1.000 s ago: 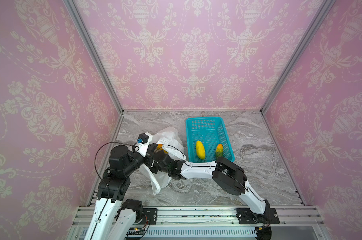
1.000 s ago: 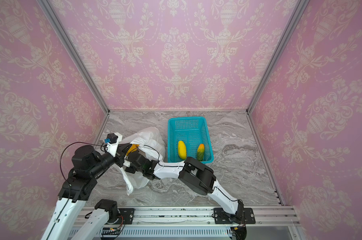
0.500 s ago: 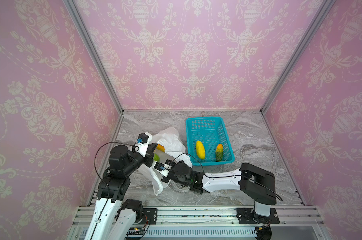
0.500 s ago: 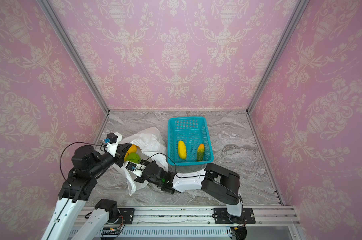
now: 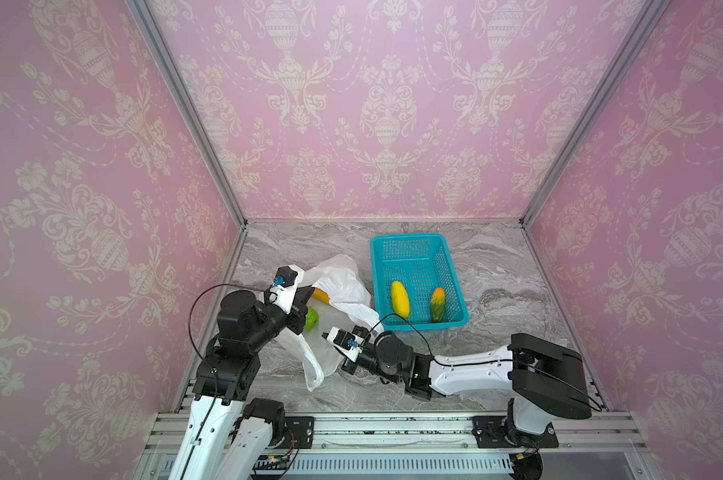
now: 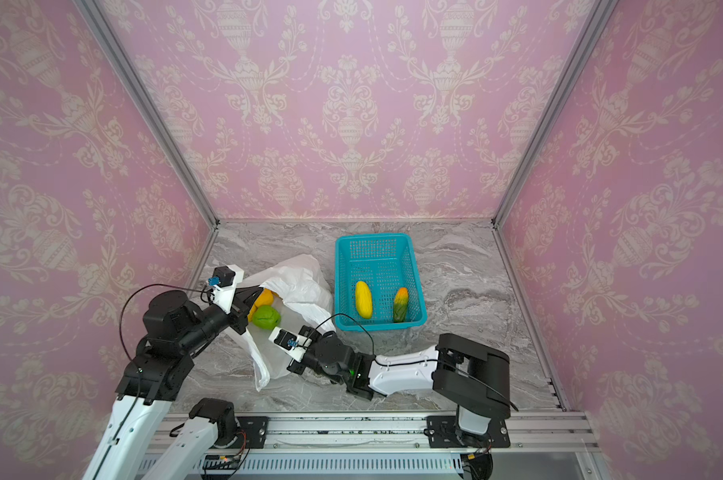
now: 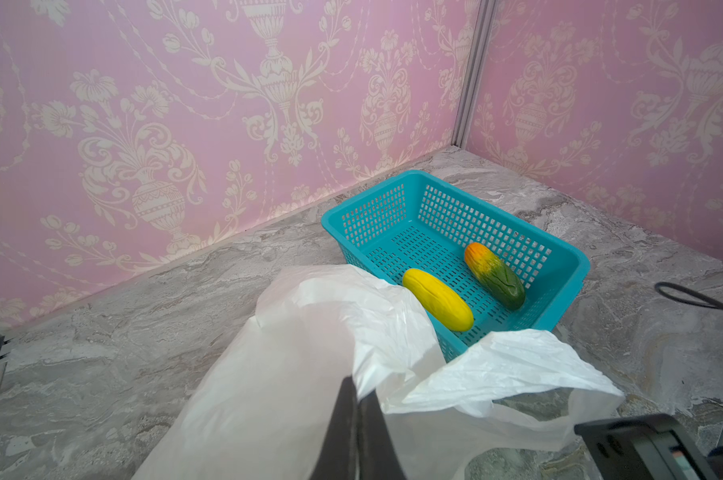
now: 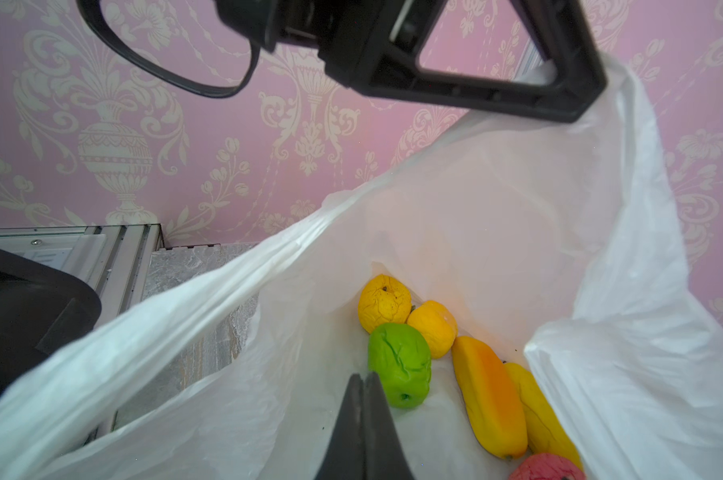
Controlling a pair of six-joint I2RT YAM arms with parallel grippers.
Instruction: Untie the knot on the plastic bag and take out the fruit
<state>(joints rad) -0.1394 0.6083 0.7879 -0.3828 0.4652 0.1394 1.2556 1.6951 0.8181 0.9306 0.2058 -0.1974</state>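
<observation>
Left wrist view: left gripper [image 7: 356,409], on the left of the scene, has its fingers clamped together on the rim of the plastic bag [image 7: 309,332] and holds it up. Bag mouth is open. The bag lies near-left on the marble table [image 5: 497,270], just left of the teal basket [image 5: 409,237]. Fruit in the bag: green round fruit [image 8: 399,365], two yellow round fruits [image 8: 384,303], orange oblong fruit [image 8: 488,395], another yellow oblong, and a red-pink one. Right gripper [image 8: 364,392] is at the bag mouth on its near side, fingers pressed together with nothing seen between them, tip short of and above the green round fruit. In the basket: yellow oblong fruit [image 5: 400,299] and orange-green oblong fruit [image 5: 437,304], apart.
</observation>
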